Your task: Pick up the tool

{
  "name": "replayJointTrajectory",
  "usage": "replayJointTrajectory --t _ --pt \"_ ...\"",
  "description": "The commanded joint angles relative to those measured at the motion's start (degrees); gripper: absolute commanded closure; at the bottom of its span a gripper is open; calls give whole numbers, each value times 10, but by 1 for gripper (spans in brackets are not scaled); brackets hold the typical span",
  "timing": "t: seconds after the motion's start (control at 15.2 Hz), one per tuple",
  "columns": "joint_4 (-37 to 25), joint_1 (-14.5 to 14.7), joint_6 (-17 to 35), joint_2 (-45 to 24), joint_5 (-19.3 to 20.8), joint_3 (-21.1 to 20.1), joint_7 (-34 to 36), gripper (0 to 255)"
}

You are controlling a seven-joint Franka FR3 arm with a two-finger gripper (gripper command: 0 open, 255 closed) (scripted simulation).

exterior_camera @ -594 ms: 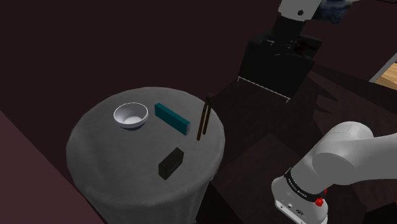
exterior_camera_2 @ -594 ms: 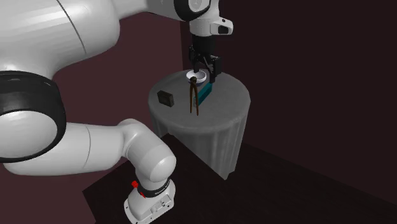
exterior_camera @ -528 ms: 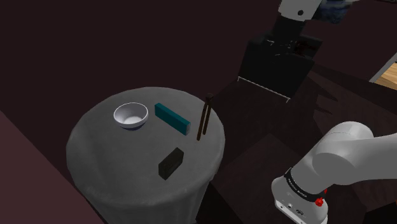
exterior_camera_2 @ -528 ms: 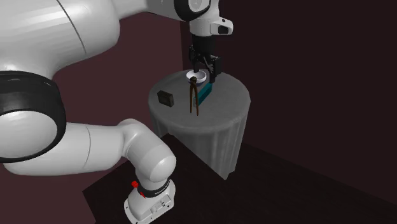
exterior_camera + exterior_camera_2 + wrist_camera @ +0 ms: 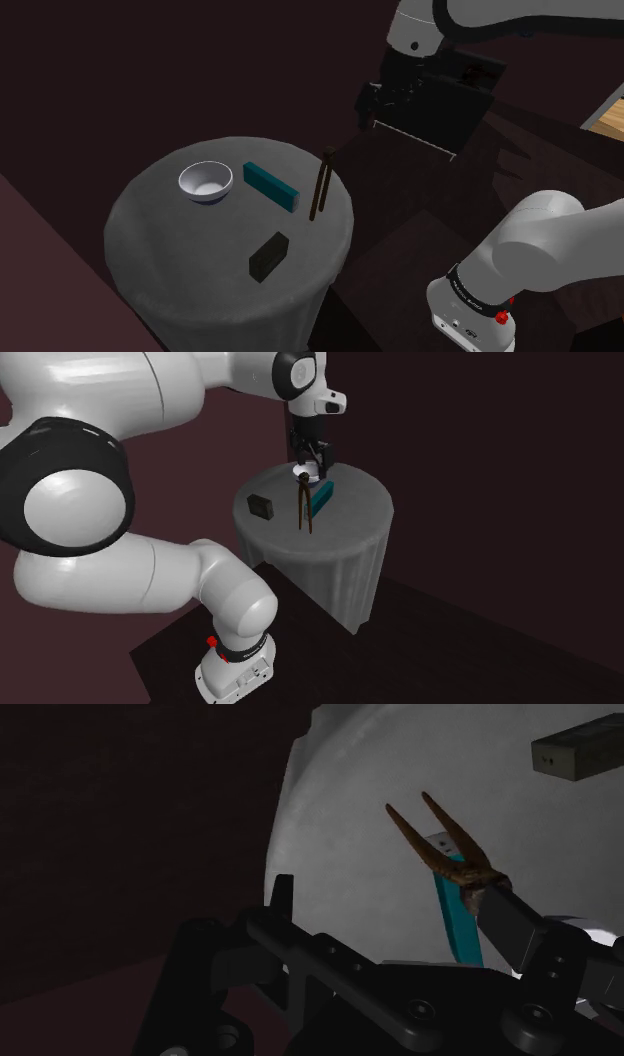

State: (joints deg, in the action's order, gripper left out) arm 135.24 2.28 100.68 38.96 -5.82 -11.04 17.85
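The tool [image 5: 321, 184] is a brown, two-pronged pair of tongs standing upright near the edge of a round grey-draped table [image 5: 180, 262]. It also appears as the tool [image 5: 305, 508] and the tool [image 5: 446, 845], its prongs spread apart. My black gripper [image 5: 384, 96] hangs above and beyond the table's edge, apart from the tool. In the second exterior view the gripper [image 5: 311, 460] hovers over the table's far side. In the wrist view the gripper [image 5: 390, 901] is open, with nothing between its fingers; the tool's joint lies close to the right finger [image 5: 512, 922].
A white bowl [image 5: 205, 182], a teal block [image 5: 271, 186] and a small black box [image 5: 268, 256] share the table. The teal block [image 5: 455, 916] lies right beside the tool. A dark cabinet [image 5: 440, 105] stands behind the table, and my base [image 5: 478, 302] is at the shoulder view's lower right.
The arm has swung toward the shoulder view's left and lower, bringing the gripper closer to the table's edge. The objects on the table have not moved.
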Motion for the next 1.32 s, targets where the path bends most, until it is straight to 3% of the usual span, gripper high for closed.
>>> replayJointTrajectory --t 0.0,0.4,1.06,1.12,1.25 --pt "7 4 30 -15 -7 -23 25 0" --pt "-12 6 120 -104 -8 -95 101 0" --pt "36 7 186 -122 -10 -108 109 0" --pt "37 7 185 -120 -10 -107 109 255" --pt "36 7 185 -121 -10 -108 109 255"
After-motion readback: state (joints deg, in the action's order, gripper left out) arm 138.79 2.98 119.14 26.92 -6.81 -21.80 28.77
